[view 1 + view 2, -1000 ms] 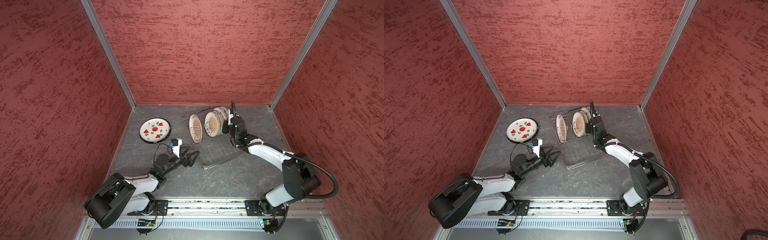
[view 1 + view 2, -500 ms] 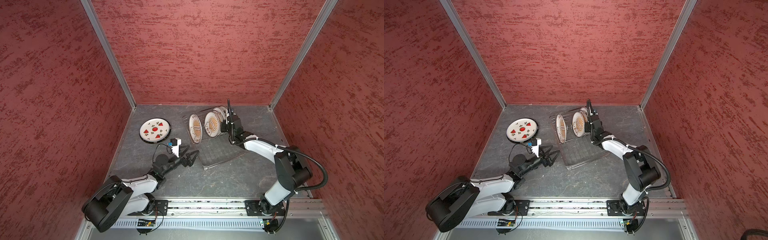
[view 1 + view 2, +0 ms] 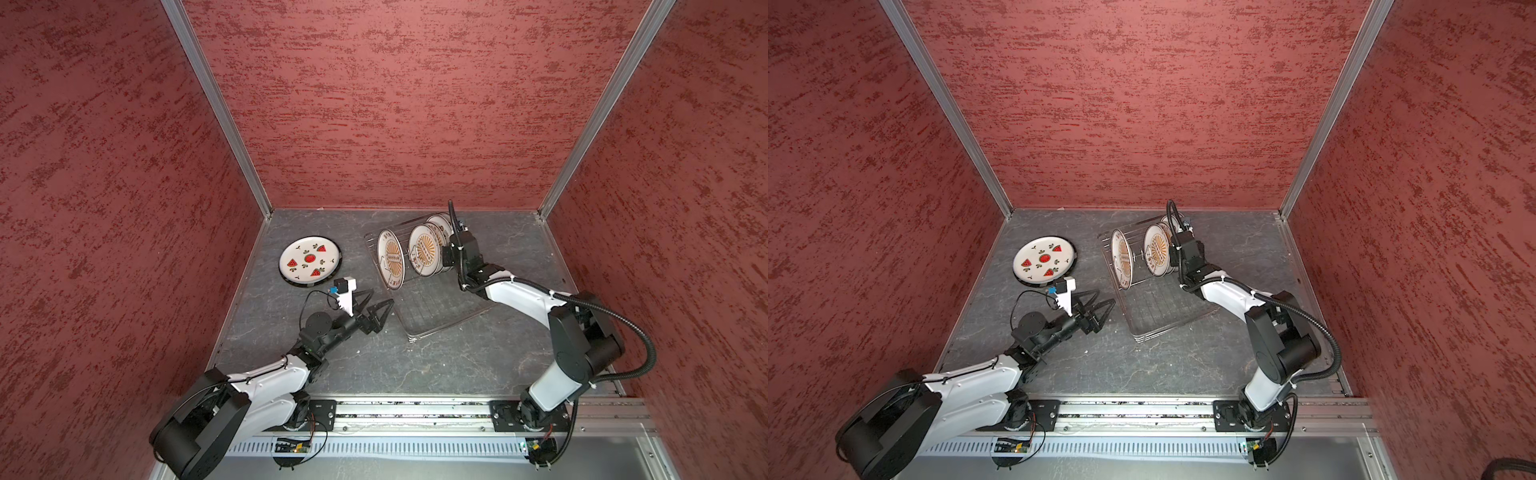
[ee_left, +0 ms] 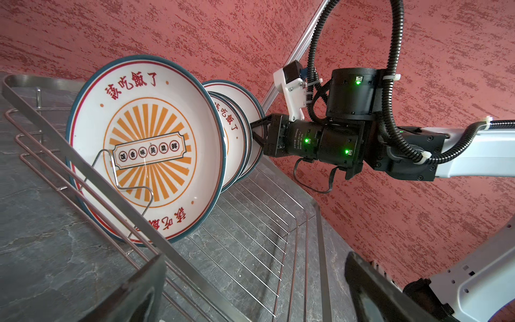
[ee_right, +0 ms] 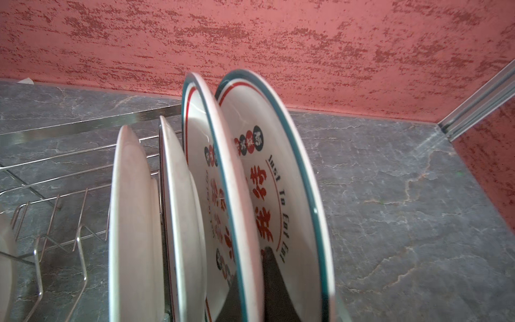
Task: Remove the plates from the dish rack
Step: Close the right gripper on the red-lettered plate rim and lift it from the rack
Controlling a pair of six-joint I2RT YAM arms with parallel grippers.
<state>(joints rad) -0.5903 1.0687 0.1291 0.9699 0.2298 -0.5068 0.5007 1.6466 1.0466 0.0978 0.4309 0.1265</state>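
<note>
The wire dish rack holds several upright plates, with a sunburst plate nearest its open end. At the far end, my right gripper is shut on the rim of a teal-edged plate printed with red characters, one finger on each face. The last plate stands just behind it. My left gripper is level and open and holds nothing, raised above the table by the rack's near left edge. A watermelon plate lies flat on the table to the left.
The red back wall and side walls close in on the grey table. The rack's near half is bare wire grid. Short wire prongs stand beside the plates. The right arm's cable loop rises over the rack's far end.
My right gripper has closed onto the plate's rim at the rack's far end, and its arm has drawn in towards the rack. The left arm has stayed put, open.
</note>
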